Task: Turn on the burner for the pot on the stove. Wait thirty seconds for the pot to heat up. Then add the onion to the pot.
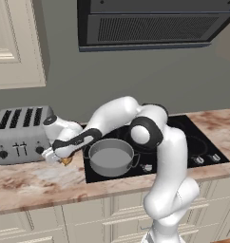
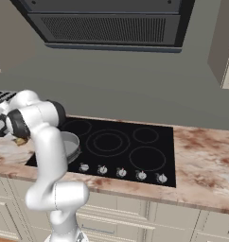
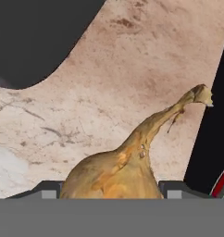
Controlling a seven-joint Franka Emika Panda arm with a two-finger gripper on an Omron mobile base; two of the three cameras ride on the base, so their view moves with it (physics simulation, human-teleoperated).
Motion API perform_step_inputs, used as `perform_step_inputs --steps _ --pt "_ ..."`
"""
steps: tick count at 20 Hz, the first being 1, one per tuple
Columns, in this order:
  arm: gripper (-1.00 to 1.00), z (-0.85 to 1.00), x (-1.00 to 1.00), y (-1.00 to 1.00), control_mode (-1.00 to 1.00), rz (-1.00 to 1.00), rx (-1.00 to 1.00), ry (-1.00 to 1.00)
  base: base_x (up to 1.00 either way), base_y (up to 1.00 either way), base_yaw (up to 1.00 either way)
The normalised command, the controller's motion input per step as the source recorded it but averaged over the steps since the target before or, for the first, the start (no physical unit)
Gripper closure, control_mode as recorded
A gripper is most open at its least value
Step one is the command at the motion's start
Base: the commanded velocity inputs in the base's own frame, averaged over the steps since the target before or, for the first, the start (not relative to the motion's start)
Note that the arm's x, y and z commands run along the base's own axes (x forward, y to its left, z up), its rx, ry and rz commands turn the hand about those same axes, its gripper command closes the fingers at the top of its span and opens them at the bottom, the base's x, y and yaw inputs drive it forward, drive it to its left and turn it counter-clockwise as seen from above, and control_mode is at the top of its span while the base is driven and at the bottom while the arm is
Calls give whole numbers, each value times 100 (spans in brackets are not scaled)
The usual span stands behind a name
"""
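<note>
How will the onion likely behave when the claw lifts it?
The onion is a round bulb, so it may roll or slip between the claw's fingers. It looks small, probably light. Its thin, curved tip seems fragile.

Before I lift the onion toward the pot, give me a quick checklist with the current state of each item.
1. Onion between the fingers: ok, one finger on each side.
2. Grip firm: cannot tell, contact is hidden.
3. Onion on the counter beside the stove: ok.
4. Pot upright on the stove, open top: ok.
5. Burner lit under the pot: cannot tell.
6. Toaster close beside the hand: not ok, lift straight.
</note>
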Motion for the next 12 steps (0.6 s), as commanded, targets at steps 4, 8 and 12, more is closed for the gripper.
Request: perform_step_inputs --steps 4,8,12 --pt "100 100 -16 0 -100 10 18 -5 0 0 0" --pt "100 90 -19 -66 -100 3 9 -2 0 0 0" --pt "100 9 -1 -100 -100 -1 0 0 0 0 0"
